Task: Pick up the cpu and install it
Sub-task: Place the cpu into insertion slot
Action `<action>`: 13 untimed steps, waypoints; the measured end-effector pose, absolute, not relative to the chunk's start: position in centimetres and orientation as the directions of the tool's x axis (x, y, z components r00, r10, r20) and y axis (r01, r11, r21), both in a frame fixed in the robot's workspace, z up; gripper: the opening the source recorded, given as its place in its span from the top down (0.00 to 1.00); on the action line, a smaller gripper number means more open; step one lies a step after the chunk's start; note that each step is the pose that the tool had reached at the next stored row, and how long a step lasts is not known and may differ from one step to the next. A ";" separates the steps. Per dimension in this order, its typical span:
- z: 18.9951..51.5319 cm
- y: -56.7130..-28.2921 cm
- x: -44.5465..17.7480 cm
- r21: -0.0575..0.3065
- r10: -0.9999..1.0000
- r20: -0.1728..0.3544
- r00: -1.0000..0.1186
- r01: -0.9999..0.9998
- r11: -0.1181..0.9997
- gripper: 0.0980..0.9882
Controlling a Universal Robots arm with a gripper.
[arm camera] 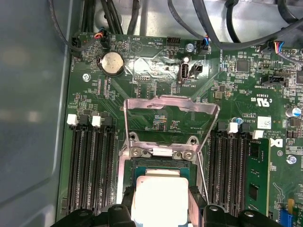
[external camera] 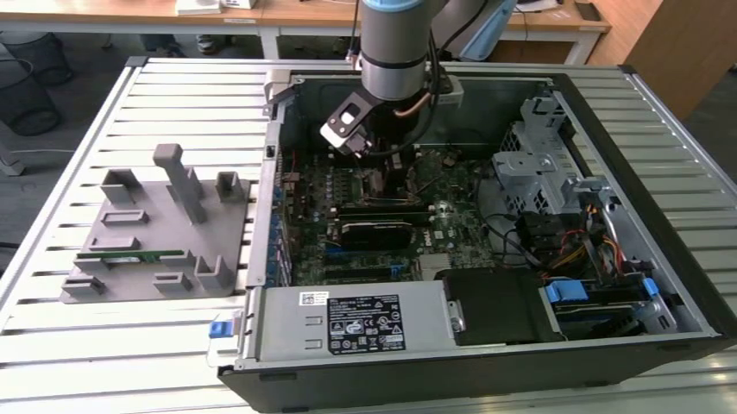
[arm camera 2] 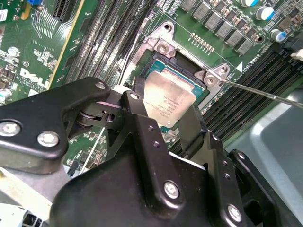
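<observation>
Jaws clamped on the cpu [arm camera 2: 169, 101] by opposite edges, holding it right at the open motherboard socket [arm camera 2: 163, 47], load plate [arm camera: 170, 101] flipped up, inside the computer case [external camera: 461, 379].

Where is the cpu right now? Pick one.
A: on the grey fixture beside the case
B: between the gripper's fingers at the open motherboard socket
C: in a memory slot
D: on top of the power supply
B: in both wrist views the cpu lies between the fingers of the gripper, at the motherboard socket, with the socket's metal cover frame flipped up.
</observation>
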State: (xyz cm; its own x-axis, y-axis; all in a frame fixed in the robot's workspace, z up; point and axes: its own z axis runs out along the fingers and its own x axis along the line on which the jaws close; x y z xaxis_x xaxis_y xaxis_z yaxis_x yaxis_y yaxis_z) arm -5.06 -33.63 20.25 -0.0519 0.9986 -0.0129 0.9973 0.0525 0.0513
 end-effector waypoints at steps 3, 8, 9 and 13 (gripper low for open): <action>20.2 -33.6 -5.1 0.051 0.999 -0.013 -0.051 0.997 0.052 0.52; 20.0 -33.6 -5.1 0.051 0.999 -0.013 -0.050 0.997 0.050 0.52; 20.0 -33.6 -5.1 0.051 0.999 -0.013 -0.049 0.997 0.050 0.52; 19.9 -33.6 -5.1 0.051 0.999 -0.013 -0.048 0.997 0.049 0.52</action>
State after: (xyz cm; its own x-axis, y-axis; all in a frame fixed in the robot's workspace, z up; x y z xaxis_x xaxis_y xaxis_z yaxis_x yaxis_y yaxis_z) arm -5.06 -33.62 19.93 -0.0484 0.9987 -0.0129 0.9975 0.0490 0.0512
